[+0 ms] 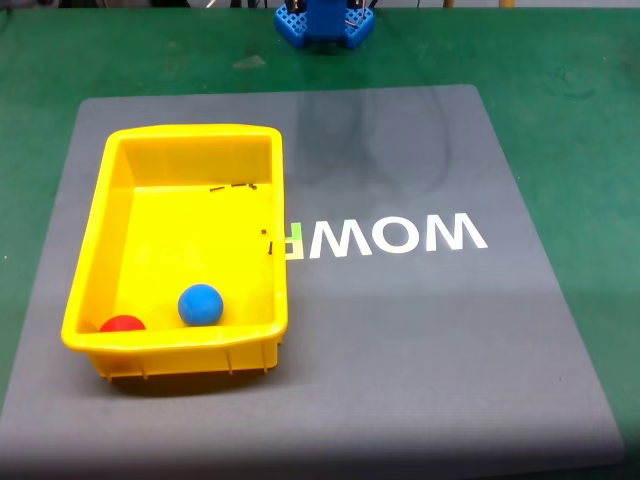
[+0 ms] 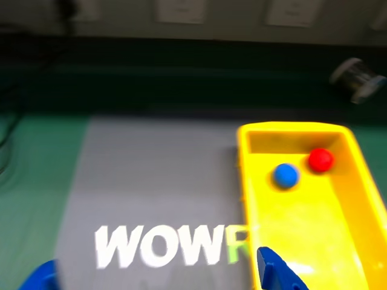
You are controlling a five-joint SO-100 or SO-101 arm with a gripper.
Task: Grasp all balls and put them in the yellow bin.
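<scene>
Hanging over the mat [image 2: 151,181] — pincer [image 2: 163,279] fingers parted, empty.

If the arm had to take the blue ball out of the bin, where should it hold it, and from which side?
Probably from straight above, closing across the middle of the blue ball. It is round, so any width serves. It lies on the floor of the yellow bin, whose walls block sideways approaches. The red ball lies apart, leaving finger room.
</scene>
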